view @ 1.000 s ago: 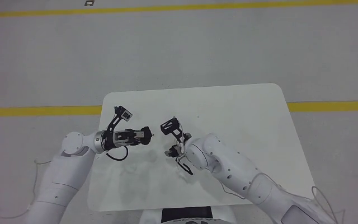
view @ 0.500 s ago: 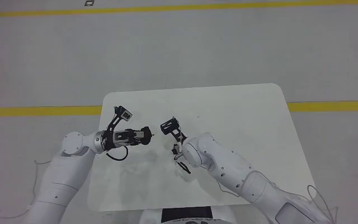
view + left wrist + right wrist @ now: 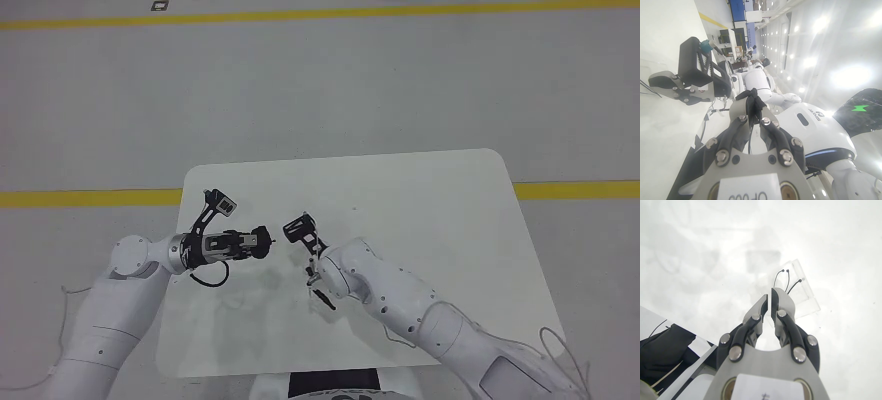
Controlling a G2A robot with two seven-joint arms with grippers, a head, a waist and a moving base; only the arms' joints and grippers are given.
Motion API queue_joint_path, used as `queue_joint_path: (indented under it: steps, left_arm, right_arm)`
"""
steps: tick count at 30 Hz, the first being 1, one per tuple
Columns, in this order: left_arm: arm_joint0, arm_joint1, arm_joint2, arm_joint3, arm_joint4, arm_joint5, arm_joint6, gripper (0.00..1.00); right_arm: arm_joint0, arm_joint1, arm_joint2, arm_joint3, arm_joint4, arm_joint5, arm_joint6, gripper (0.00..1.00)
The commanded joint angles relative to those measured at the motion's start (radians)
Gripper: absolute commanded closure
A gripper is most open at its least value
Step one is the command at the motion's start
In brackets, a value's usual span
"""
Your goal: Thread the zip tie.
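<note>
My top camera looks straight down from above the arms, far enough off to hold the tabletop (image 3: 440,200) in the lower middle of the frame with floor (image 3: 320,90) around it. The left wrist camera sits tight behind the left end effector (image 3: 751,94), facing sideways along the surface. The right end effector (image 3: 653,83) lies farther off there, shared with the top view. The right wrist camera looks steeply down, close to the tabletop.

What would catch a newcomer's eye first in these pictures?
Over the white table, the left tool and the right tool hang close together. The left tool is clamped on a black zip tie. The right tool hangs above a clear tray holding loose black ties.
</note>
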Motion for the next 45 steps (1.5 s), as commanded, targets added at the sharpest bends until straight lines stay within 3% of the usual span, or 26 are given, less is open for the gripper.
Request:
queue_joint_path:
  steps: [1,15,45]
  left_arm:
    - [0.000,0.000,0.000,0.000,0.000,0.000,0.000,1.00]
    - [0.000,0.000,0.000,0.000,0.000,0.000,0.000,1.00]
    - [0.000,0.000,0.000,0.000,0.000,0.000,0.000,1.00]
  right_arm:
    - [0.004,-0.005,-0.005,0.016,-0.004,-0.002,-0.002,0.88]
    - [0.040,-0.047,-0.038,0.129,-0.026,-0.007,0.009,0.80]
    - [0.087,-0.131,-0.070,0.283,-0.074,-0.018,0.033,0.86]
